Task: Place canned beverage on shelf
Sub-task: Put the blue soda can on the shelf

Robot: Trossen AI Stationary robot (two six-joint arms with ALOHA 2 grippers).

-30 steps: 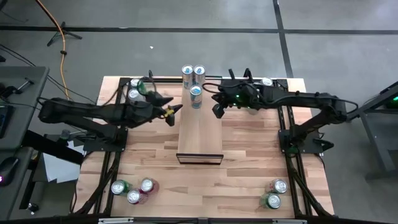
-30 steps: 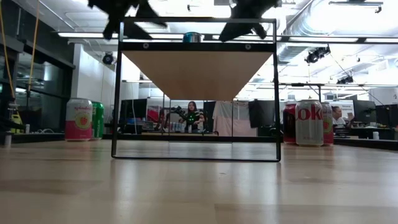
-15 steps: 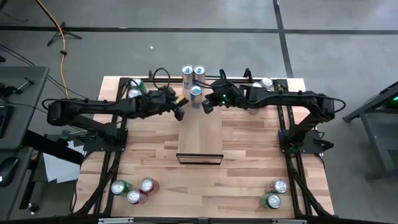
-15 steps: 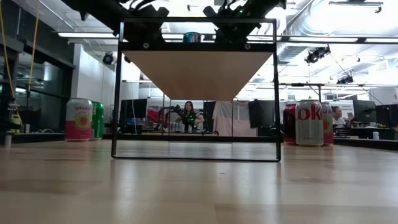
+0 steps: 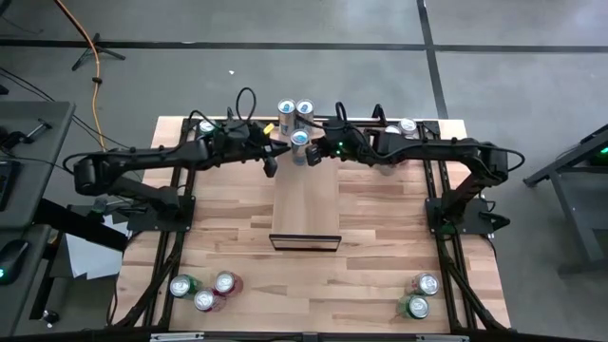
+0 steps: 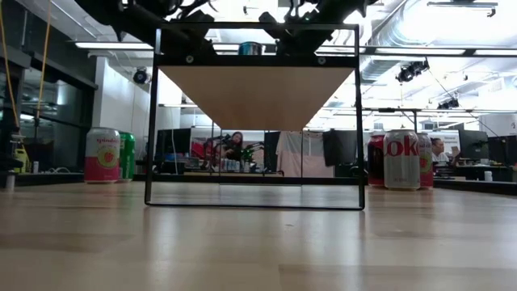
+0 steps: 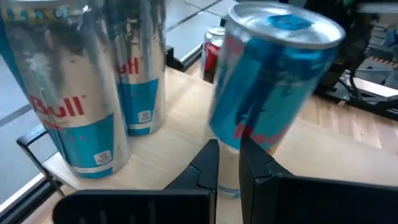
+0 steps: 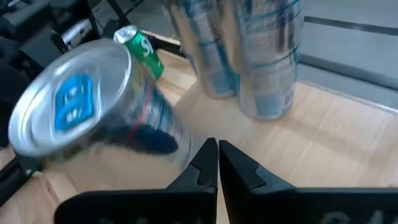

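The shelf (image 5: pixel 304 204) is a pale raised panel on a thin dark frame (image 6: pixel 152 121). Three slim blue-and-silver cans stand at its far end. Two are side by side at the back (image 5: pixel 295 112), (image 7: pixel 81 93). The third (image 5: pixel 299 144), (image 7: pixel 273 74), (image 8: pixel 93 118) stands nearer, between my two grippers. My left gripper (image 5: pixel 272 165), (image 7: pixel 227 163) is shut just left of that can, near its base. My right gripper (image 5: pixel 313 157), (image 8: pixel 216 152) is shut just right of it. My left gripper points its shut fingertips (image 7: pixel 210 158) level at the near can's lower wall (image 7: pixel 231 138) from the table's left; I cannot tell whether they touch. My right gripper's shut fingertips (image 8: pixel 208 155) stand by the can's lower side (image 8: pixel 177 146) from the right; touch cannot be told.
More cans stand on the table: a group near left (image 5: pixel 204 290), two near right (image 5: pixel 418 294), some far left (image 5: pixel 204 133) and two far right (image 5: pixel 407 125). In the low view, pink and green cans (image 6: pixel 102 154) and cola cans (image 6: pixel 401 159) flank the shelf frame.
My left gripper has gone toward the table's far edge and right, up to the near can on the shelf, and has shut. My right gripper has gone left toward the same can. The three cans stay at the shelf's far end.
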